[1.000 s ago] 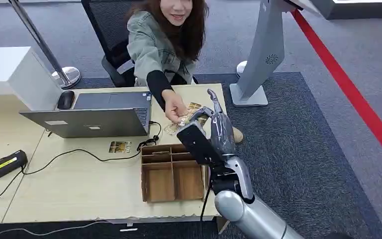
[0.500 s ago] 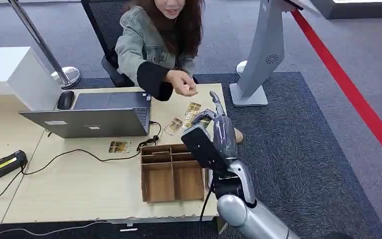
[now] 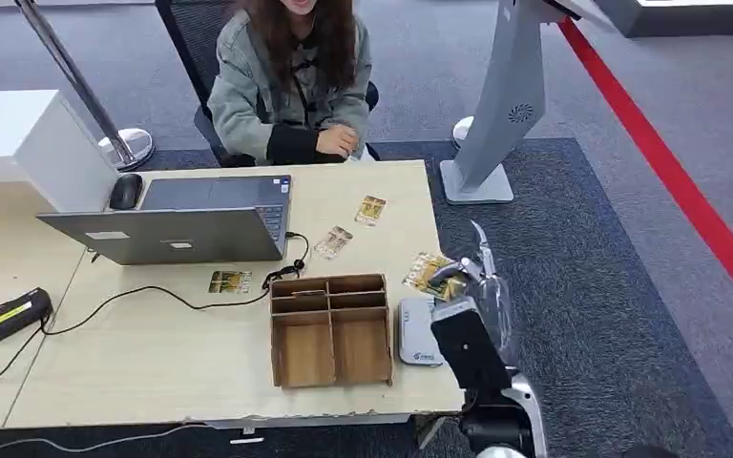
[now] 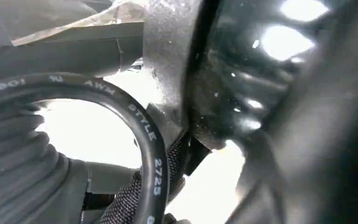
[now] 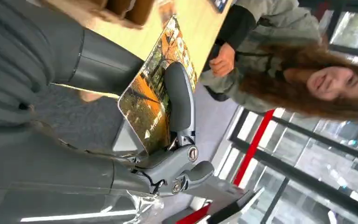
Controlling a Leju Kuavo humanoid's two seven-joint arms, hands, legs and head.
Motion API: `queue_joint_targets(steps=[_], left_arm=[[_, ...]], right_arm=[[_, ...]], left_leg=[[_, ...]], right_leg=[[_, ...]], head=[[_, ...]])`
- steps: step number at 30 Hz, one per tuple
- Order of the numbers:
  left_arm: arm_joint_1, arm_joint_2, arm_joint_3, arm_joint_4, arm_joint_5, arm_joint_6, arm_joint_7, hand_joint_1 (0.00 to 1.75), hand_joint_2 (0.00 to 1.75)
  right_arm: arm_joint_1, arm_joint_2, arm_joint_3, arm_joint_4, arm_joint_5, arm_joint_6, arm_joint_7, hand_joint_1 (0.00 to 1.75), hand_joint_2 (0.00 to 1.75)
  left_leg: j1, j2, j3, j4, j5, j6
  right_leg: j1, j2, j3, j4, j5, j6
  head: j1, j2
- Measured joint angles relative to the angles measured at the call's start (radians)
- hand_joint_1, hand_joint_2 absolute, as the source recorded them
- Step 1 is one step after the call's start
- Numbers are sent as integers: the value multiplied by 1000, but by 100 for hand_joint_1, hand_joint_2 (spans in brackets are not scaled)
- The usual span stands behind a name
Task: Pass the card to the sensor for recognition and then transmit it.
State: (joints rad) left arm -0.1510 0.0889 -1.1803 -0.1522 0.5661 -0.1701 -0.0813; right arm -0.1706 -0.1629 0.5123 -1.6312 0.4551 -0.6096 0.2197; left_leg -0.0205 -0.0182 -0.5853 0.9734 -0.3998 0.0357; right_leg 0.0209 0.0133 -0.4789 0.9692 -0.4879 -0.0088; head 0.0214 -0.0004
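Note:
My right hand (image 3: 485, 279) hangs by the table's right edge and pinches a yellow-brown picture card (image 3: 428, 274) between its thumb and a finger. The card is above and just beyond the flat grey-white sensor (image 3: 418, 333), which lies on the table right of the cardboard organizer. Up close in the right wrist view, the card (image 5: 154, 100) stands on edge under the thumb (image 5: 179, 100). In the left wrist view I see my left hand's grey ribbed cover (image 4: 14, 158) behind a black cable; its fingers are hidden.
A person (image 3: 291, 81) sits behind the table with a hand (image 3: 339, 141) drawn in. Three loose cards (image 3: 370, 209) (image 3: 332, 241) (image 3: 230, 281) lie on the table (image 3: 153, 363). Also there: laptop (image 3: 181, 224), mouse (image 3: 126, 191), cardboard organizer (image 3: 329, 329), power adapter (image 3: 10, 315). A white kiosk (image 3: 506, 105) stands to the right.
The person pulled the hand away from the cards and sat back. My right hand moved nearer and to the right with a card, uncovering the sensor.

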Motion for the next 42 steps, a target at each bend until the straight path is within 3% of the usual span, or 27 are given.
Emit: queue_joint_targets(steps=[9, 20, 29, 42], left_arm=[[1, 5, 6, 0, 6, -6, 0, 0, 175], [1, 5, 9, 0, 6, -6, 0, 0, 175], [1, 5, 9, 0, -2, -6, 0, 0, 175], [1, 5, 10, 0, -3, -6, 0, 0, 175]], right_arm=[[102, -15, -13, 35, -32, -78, -66, 175, 175], [111, 17, -8, 194, -59, -79, -80, 175, 175], [98, 72, -2, 399, -128, -82, -178, 175, 175], [91, 106, -2, 523, -121, -83, -181, 175, 175]], left_leg=[[0, 0, 0, 0, 0, 0], [0, 0, 0, 0, 0, 0], [0, 0, 0, 0, 0, 0], [0, 0, 0, 0, 0, 0]], right_leg=[[0, 0, 0, 0, 0, 0], [0, 0, 0, 0, 0, 0], [0, 0, 0, 0, 0, 0], [0, 0, 0, 0, 0, 0]], head=[[0, 0], [0, 0], [0, 0], [0, 0]])
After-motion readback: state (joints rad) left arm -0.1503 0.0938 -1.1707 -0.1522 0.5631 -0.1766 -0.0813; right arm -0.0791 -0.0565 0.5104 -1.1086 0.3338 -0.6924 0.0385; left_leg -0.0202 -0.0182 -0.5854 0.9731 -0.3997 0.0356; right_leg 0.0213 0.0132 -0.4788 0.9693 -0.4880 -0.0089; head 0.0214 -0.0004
